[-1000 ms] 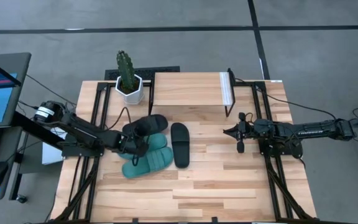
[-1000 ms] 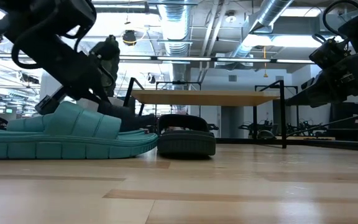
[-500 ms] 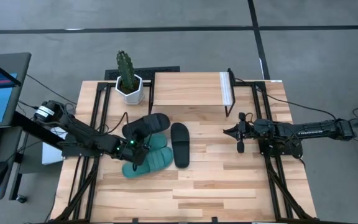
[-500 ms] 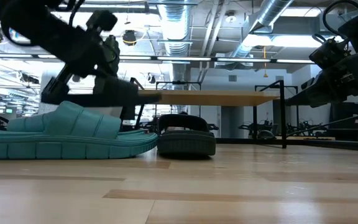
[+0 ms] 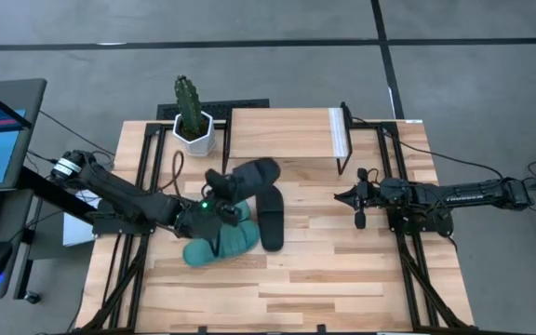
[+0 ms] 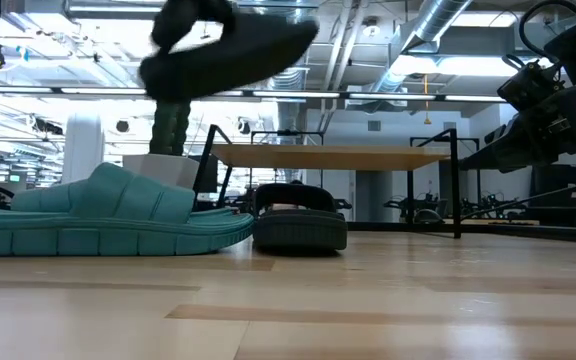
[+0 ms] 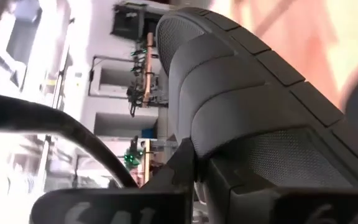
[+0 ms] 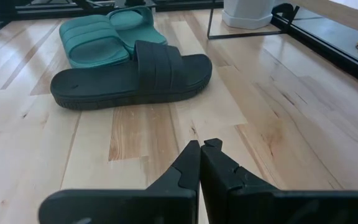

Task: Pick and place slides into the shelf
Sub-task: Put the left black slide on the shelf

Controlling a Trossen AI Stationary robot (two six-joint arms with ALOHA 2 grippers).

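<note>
High view: the left gripper is clenched on one black slide, which hangs tilted in the air above the table, left of centre and just near of the shelf. In the low view that slide floats high over the teal ones, its sole facing down. The left wrist view is filled with its ribbed strap pinched between the fingers.

The second black slide lies flat on the table just right of the lifted one, long axis running far to near. The teal slides lie side by side to its left, partly under the left arm.

The shelf stands at the far edge, wood panel on top, white strip along its right end. A potted cactus stands just left of it.

The right gripper rests at the table's right, fingers pressed together on nothing, well apart from the slides.

No readable writing or brand shows on the slides or shelf.
</note>
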